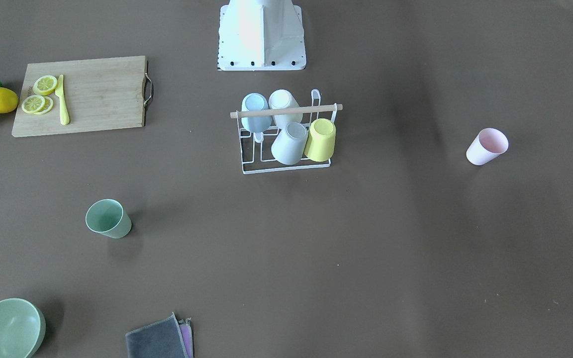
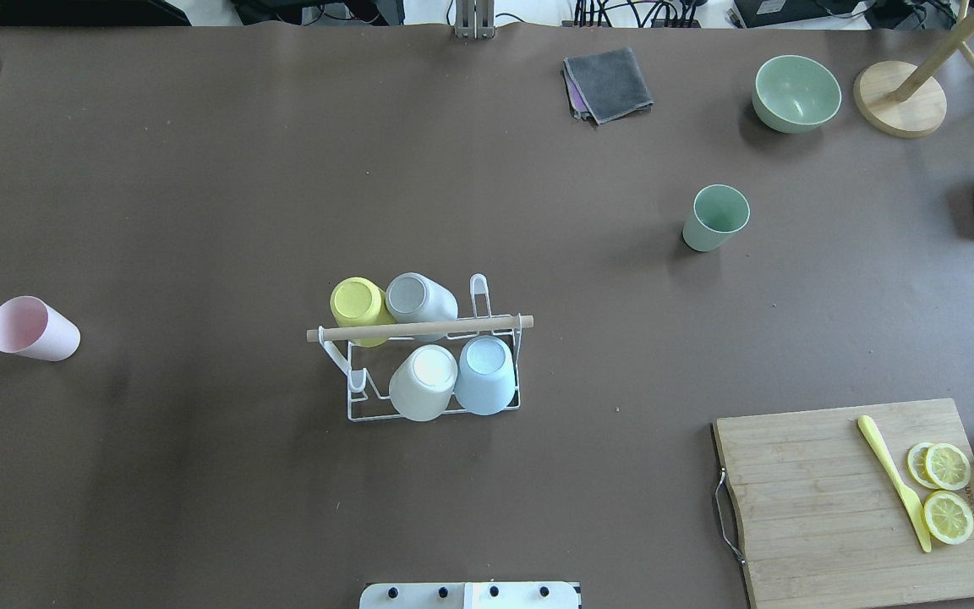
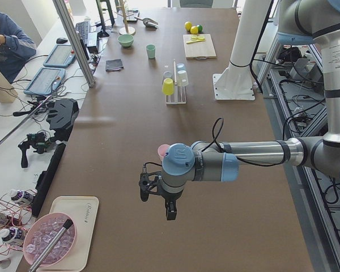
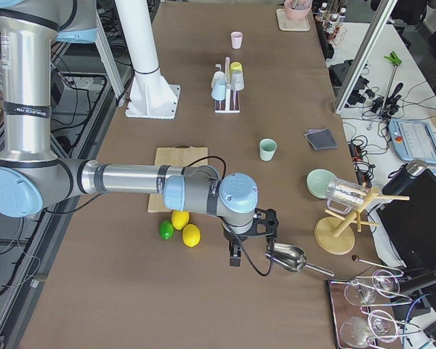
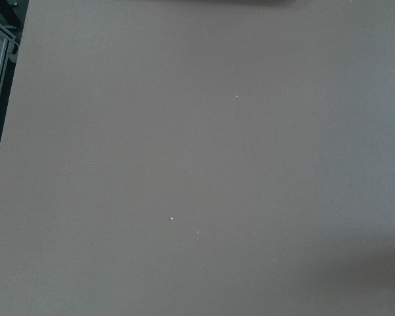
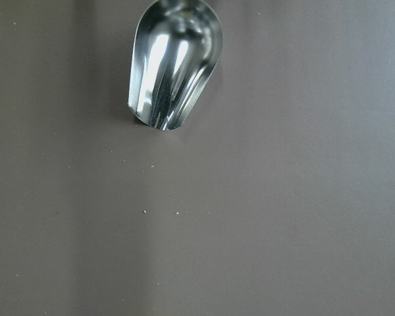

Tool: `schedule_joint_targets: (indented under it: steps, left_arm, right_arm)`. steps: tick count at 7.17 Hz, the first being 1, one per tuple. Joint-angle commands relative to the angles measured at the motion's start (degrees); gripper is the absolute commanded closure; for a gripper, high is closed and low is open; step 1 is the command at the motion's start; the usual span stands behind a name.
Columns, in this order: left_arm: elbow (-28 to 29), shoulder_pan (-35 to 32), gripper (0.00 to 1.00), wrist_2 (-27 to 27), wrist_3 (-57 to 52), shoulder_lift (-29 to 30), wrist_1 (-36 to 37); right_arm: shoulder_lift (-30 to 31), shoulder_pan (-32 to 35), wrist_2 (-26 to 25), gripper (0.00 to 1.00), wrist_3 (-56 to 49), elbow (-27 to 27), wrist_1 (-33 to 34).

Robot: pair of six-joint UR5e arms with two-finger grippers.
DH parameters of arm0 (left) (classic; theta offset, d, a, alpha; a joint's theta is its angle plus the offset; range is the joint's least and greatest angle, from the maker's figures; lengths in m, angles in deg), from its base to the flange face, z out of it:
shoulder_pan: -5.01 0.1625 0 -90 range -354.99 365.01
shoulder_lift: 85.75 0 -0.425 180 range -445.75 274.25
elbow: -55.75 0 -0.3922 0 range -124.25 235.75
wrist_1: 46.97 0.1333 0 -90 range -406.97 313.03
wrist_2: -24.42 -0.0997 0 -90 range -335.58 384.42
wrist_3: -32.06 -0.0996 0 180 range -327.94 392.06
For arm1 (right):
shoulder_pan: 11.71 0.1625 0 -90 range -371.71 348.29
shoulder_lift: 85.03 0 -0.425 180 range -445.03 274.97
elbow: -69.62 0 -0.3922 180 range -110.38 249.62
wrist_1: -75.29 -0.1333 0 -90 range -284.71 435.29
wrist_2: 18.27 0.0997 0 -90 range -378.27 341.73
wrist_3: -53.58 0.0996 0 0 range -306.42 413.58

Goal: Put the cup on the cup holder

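Since the pink cup (image 2: 33,328) sits well left of the mid-table cup holder (image 2: 419,328) (two prongs look free), the left gripper (image 3: 156,204), jaws wide open, should pinch its rim squarely.

no legible text, cutting board (image 2: 817,507) stamp too small

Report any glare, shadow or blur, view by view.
Right wrist-mounted: bright reflections streak the metal scoop. Exterior front-facing: the robot base is washed out white; the green cup throws a soft shadow. Left wrist-mounted: only bare table, darker toward the lower right.
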Motion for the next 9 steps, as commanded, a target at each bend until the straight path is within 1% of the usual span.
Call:
schedule_joint_targets:
  steps: [1,4,7,8,9]
  left_arm:
    - [-0.43,-0.06,0.02,0.07,0.0,-0.14,-0.06]
    - [-0.43,0.29,0.02,-0.19,0.0,-0.32,0.03]
    - [-0.08,0.73,0.02,-0.37,-0.43,-0.32,-0.06]
    - [0.27,0.99,0.02,-0.63,-0.78,-0.67,-0.41]
    - [0.19,1.69,0.02,-0.81,-0.79,0.11,0.72]
  right_arm:
    - [0.0,-0.22,-0.01,0.0,0.0,-0.07,-0.04]
    - [0.0,-0.4,0.26,0.0,0.18,-0.07,-0.13]
    - [-0.35,-2.24,0.69,0.0,-0.17,0.46,-0.65]
    - [-0.53,-2.42,0.87,0.0,0.09,1.42,-0.65]
    - [-1.31,-3.46,0.7,0.0,0.18,3.43,-0.48]
